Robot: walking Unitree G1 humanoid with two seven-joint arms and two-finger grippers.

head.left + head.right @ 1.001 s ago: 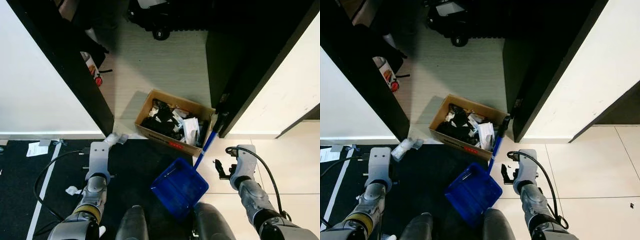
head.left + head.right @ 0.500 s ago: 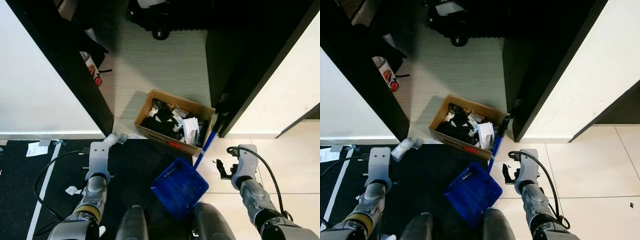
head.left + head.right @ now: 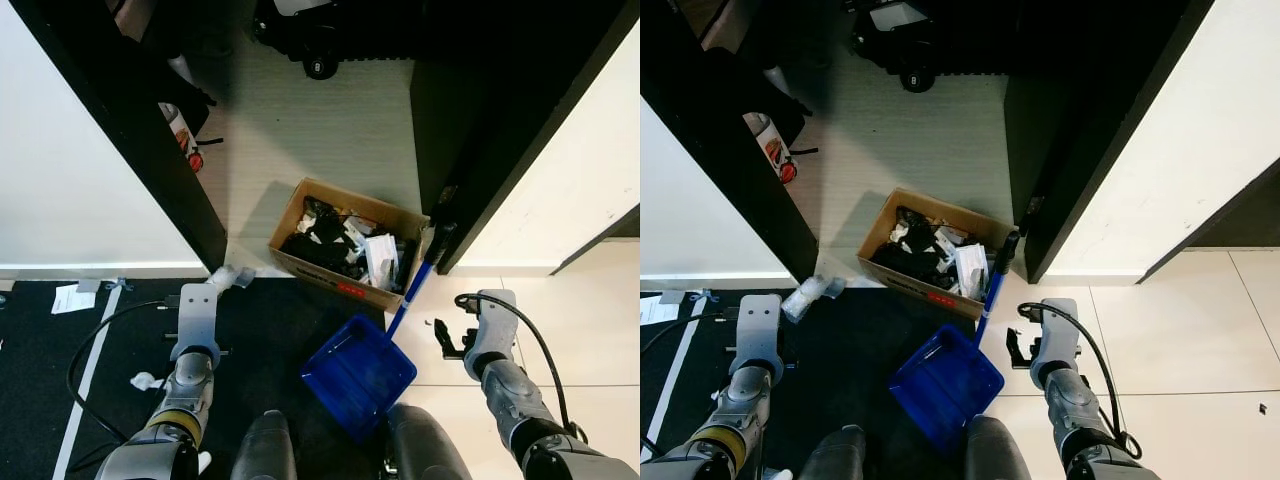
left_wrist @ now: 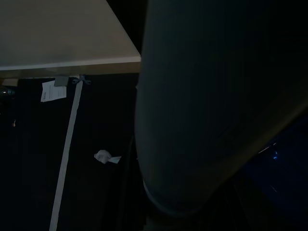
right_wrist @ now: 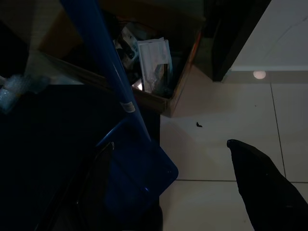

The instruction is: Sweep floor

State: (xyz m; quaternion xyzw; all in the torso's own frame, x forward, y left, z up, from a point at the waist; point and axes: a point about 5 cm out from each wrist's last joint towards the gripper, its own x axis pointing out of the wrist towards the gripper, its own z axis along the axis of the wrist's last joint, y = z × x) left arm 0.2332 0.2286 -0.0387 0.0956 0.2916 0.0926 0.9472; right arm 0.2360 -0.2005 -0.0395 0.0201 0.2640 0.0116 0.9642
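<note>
Dustpan (image 3: 358, 375), blue, sits low in the middle of the frame by the cardboard box (image 3: 345, 245). Right gripper (image 3: 447, 338) should grab its handle (image 3: 412, 290); its jaws are open; I cannot tell the left gripper's.

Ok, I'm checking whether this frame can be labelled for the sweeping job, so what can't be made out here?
- Left end effector: in the left eye view the wrist housing covers its fingers, so open or shut is unclear.
- Right end effector: two dark fingers show wide apart in the right wrist view; its state is clear: open.
- Box contents: too small and tangled to name.
- Dustpan: its near edge is hidden by the robot's legs.
- Left wrist view: dark, largely blocked by the robot's body.
</note>
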